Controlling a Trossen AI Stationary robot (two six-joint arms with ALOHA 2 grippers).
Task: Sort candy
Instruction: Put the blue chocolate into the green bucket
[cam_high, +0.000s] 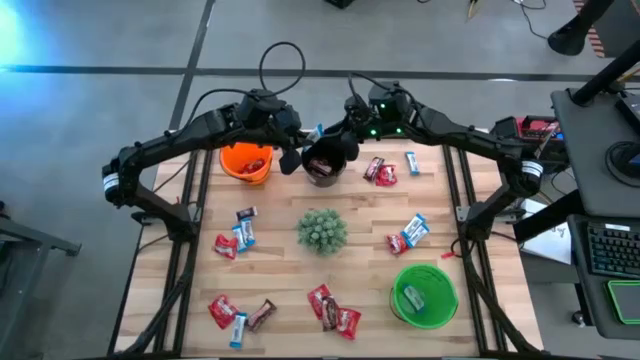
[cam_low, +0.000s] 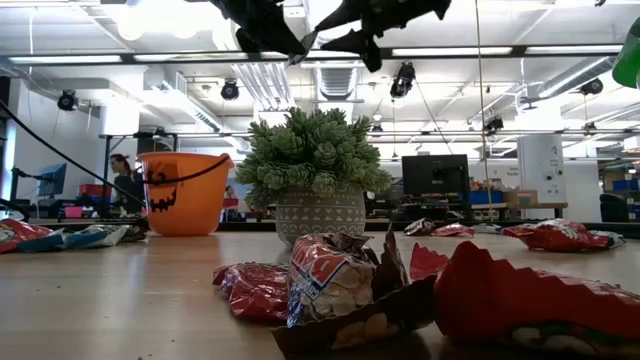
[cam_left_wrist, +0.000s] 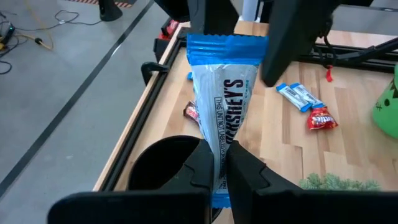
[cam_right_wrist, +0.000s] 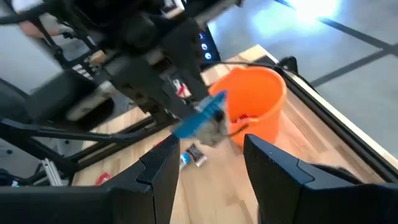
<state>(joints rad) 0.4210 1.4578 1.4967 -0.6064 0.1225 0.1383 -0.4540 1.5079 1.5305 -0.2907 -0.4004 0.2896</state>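
A: Candy (cam_high: 414, 231) was seen scattered over the counter (cam_high: 365, 268) in red, blue-and-white and brown wrappers; one blue-and-white bar (cam_left_wrist: 225, 106) was held up above the black bucket (cam_high: 324, 160) at the far edge.

B: By which gripper was it held?

A: The left gripper (cam_left_wrist: 219, 163) was closed on the bar's lower end. The right gripper (cam_right_wrist: 211, 160) was held open and empty just beside it, facing the bar and the orange bucket (cam_right_wrist: 252, 107).

B: Which step was judged to be in hand?

A: A hand-over or a drop, it was thought. For the next move, either the bar would have to be clamped by the right gripper before release, or carried over the proper bucket; the green bucket (cam_high: 425, 293) was well apart.
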